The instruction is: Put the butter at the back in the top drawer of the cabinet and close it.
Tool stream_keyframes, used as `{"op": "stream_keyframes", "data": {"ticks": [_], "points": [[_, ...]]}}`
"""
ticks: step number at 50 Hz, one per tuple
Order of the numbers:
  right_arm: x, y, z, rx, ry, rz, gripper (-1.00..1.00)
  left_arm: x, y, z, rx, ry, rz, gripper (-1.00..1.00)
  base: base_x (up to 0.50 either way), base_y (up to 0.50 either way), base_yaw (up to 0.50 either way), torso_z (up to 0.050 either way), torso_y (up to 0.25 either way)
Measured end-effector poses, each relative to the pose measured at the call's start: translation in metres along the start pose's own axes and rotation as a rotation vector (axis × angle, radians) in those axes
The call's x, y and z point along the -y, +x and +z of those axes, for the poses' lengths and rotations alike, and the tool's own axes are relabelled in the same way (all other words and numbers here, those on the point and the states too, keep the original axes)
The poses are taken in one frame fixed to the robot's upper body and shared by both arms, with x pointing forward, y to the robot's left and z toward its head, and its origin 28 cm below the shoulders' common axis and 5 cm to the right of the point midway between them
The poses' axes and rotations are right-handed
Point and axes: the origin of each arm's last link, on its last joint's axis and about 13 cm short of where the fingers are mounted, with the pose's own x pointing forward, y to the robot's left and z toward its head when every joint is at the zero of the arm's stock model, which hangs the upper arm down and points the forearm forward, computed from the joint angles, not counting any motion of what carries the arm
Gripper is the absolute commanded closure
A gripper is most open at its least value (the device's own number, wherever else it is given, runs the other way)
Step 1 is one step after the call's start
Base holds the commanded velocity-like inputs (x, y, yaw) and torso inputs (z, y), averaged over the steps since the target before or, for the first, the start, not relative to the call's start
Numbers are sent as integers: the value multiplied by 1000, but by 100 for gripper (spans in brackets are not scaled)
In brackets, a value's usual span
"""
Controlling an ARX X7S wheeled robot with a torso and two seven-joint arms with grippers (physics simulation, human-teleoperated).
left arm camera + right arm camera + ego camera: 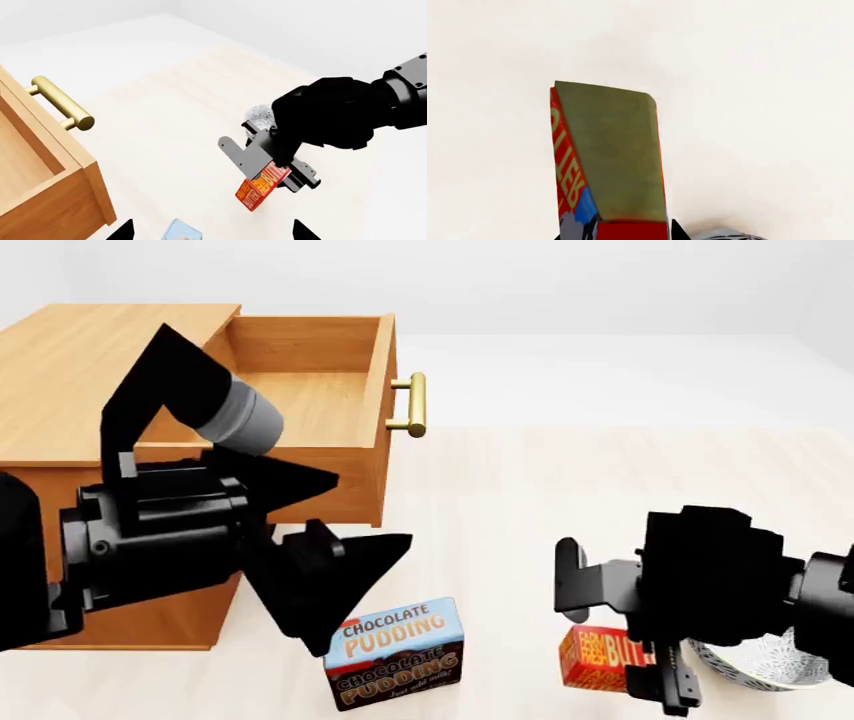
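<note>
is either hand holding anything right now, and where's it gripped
The right hand holds the butter, clamped on one end of the box, lifted off the floor. The left hand holds nothing.

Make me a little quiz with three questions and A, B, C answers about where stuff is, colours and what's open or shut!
1. Where is the butter?
A. In the right gripper
B. Inside the top drawer
C. On top of the cabinet

2. What colour is the drawer handle?
A. Black
B. Brass gold
C. Blue

3. What state is the top drawer in?
A. Shut
B. Taken out
C. Pulled open

Answers:
1 A, the gripper's fingers clamp the red box, seen in the left wrist view.
2 B, the bar shines golden.
3 C, its bare wooden inside shows in the head view.
</note>
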Motion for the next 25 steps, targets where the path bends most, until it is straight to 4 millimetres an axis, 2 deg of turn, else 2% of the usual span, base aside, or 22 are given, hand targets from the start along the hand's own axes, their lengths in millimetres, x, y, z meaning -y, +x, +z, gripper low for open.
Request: {"op": "stream_keyframes", "data": {"ticks": [16, 25], "points": [[-32, -76, -10, 30, -19, -132, 100, -5, -2, 23, -80, 144, -105, -100, 0, 0, 0, 0, 1], [-48, -104, -8, 31, -49, -182, 100, -12, 5, 33, -147, 213, -158, -100, 0, 0, 0, 0, 1]]}}
